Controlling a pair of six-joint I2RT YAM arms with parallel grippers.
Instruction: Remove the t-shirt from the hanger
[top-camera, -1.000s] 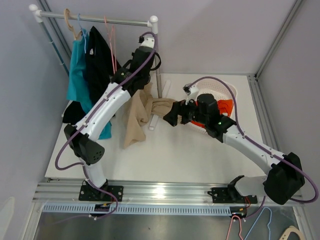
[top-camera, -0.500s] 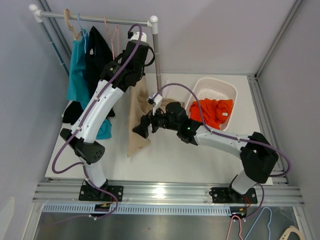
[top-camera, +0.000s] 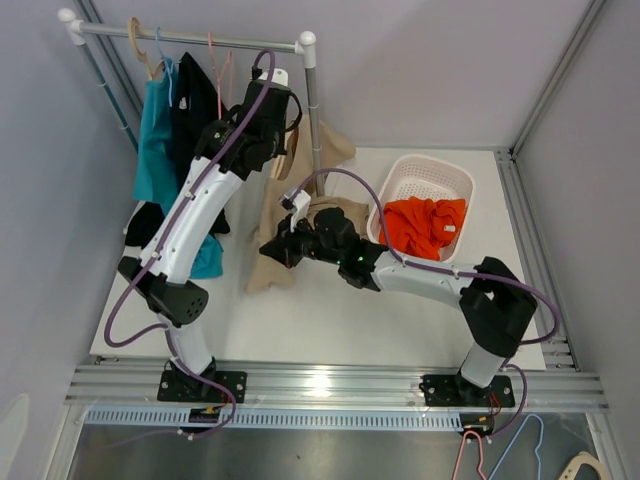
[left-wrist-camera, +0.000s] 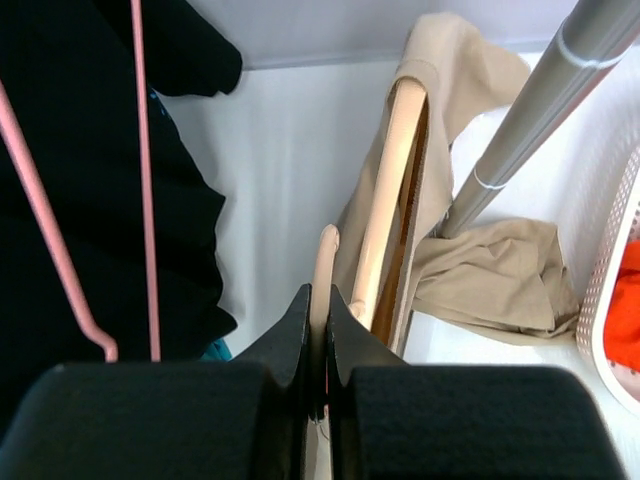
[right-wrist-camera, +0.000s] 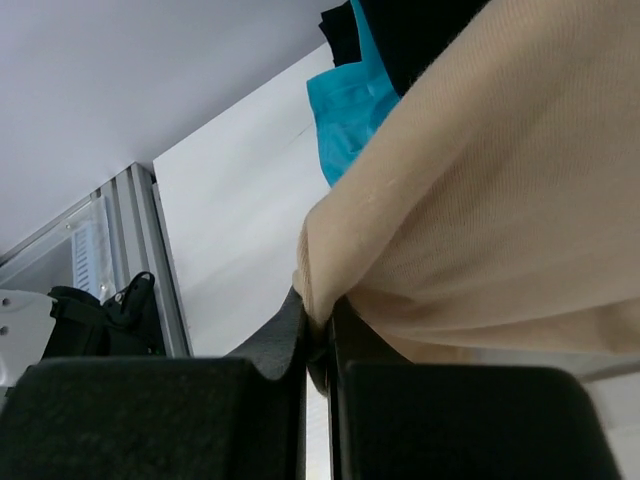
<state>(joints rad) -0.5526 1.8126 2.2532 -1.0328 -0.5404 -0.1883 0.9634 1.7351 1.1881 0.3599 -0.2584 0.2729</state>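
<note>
A beige t-shirt (top-camera: 266, 262) is draped over a pale wooden hanger (left-wrist-camera: 387, 196), one part still over the hanger's top (left-wrist-camera: 452, 58) and another bunched on the table (left-wrist-camera: 497, 285). My left gripper (left-wrist-camera: 320, 298) is shut on the hanger's hook, holding it up beside the rack's post (top-camera: 314, 115); in the top view this gripper (top-camera: 280, 158) sits just left of the post. My right gripper (right-wrist-camera: 318, 325) is shut on a fold of the t-shirt (right-wrist-camera: 480, 200) low over the table, where the top view shows it (top-camera: 272, 250) at the cloth's left side.
A rail (top-camera: 190, 38) carries a teal garment (top-camera: 155, 140), a black garment (top-camera: 195, 110) and an empty pink hanger (left-wrist-camera: 140, 150). A white basket (top-camera: 430, 165) with orange cloth (top-camera: 425, 222) stands at the right. More hangers lie below the table's front edge.
My right gripper swung left from beside the basket to the shirt's lower part and closed on it. My left arm kept holding the hanger up beside the post.
</note>
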